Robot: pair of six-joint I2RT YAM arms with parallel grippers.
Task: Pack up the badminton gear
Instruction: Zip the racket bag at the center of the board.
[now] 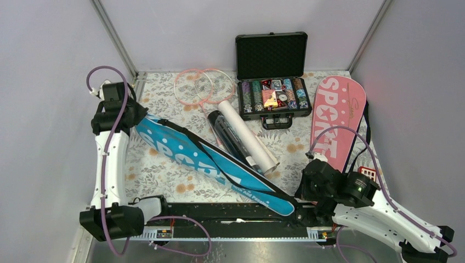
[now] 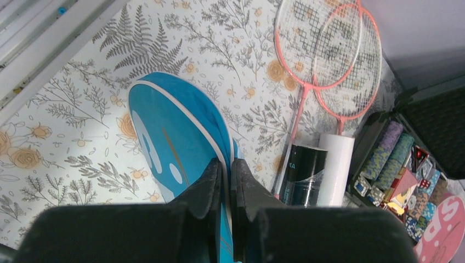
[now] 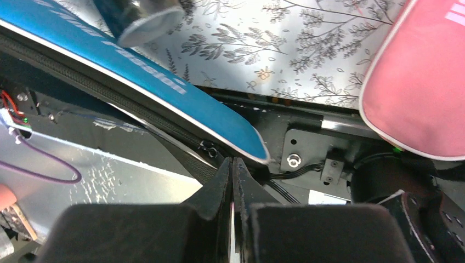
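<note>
Two covers, two tubes and a pair of rackets made up the gear seen from above. The blue racket-shaped fabric cover [image 1: 186,150] was held slantwise over the flower-printed table [image 1: 159,183], with its broad end at my left hand [image 1: 135,119] and its narrow end by my right hand [image 1: 302,196]. The pink racket-shaped fabric cover [image 1: 335,118] lay along the right side, well apart. The two pink thin-framed rackets [image 1: 198,86] lay bare at the back, in neither cover. The long white tube [image 1: 248,136] and the long dark tube [image 1: 226,134] lay side by side in the middle. I saw no shuttlecocks and could not tell what the tubes held. The open black case [image 1: 272,96] held rows of poker chips.

From my left wrist, my left hand [image 2: 231,183] had its fingers almost meeting, pinching the white-piped rim of the blue cover [image 2: 170,137] at its broad end. I judged the cover light, soft and floppy, likely to sag if raised by one end. That made the firmer piped rim the sensible hold.

From my right wrist, my right hand [image 3: 232,175] was pressed together with nothing visible between the fingers. It sat just beside the cover's narrow tip and the small metal zip pull [image 3: 207,147]. Whether the zip stood open, or anything lay inside, I could not tell. The rackets I judged light, stiff in the frame and delicate in the strings, so best taken by the shaft.
</note>
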